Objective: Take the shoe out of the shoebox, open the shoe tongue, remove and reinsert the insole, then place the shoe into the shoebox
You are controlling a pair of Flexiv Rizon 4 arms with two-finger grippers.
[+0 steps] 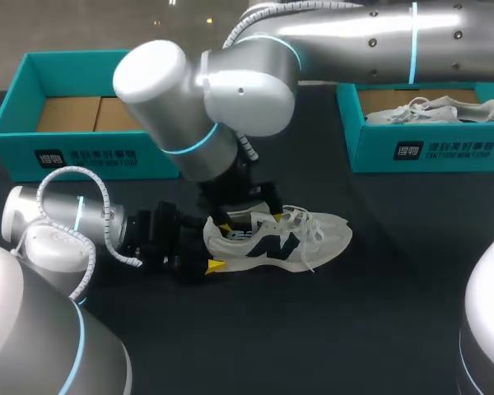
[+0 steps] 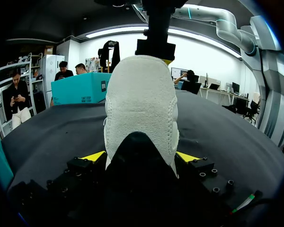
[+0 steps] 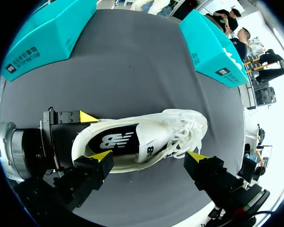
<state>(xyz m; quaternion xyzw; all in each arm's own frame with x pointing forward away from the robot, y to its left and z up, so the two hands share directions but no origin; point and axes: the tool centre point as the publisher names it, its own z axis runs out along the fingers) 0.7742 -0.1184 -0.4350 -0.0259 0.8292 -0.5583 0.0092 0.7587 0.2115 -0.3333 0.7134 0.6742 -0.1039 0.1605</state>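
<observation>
**Heel pinned, other claw poised over the collar**

Left of the shoe [image 1: 288, 243] and behind it stands the left shoebox [image 1: 90, 156], teal, nothing in it but its cardboard floor. Dark print runs along its front wall; I leave that unread.

Directly left of the shoe, my left gripper [image 2: 141, 158] is clamped on the heel, one yellow tip on each side. The shoe stands sole-down on the table [image 1: 313, 329], out of both boxes, toe pointing away from that claw.

Over the shoe's opening hangs my right gripper [image 3: 149, 156], its fingers spread wide and touching nothing. Below it the dark insole [image 3: 111, 139] shows inside the collar, bearing a white logo. A matching mark sits on the shoe's tongue.

By my reckoning the step in hand is opening the tongue to get at the insole. To do it well, I should hold the heel firmly so the shoe cannot tip or slide. I'd bring the right fingers down narrow, clear of the loose laces [image 3: 180, 135], and catch the tongue at its upper edge.

Right of the shoe and behind it, the right shoebox [image 1: 428, 148] holds a second shoe [image 1: 432, 109], with the same kind of print on its front.
</observation>
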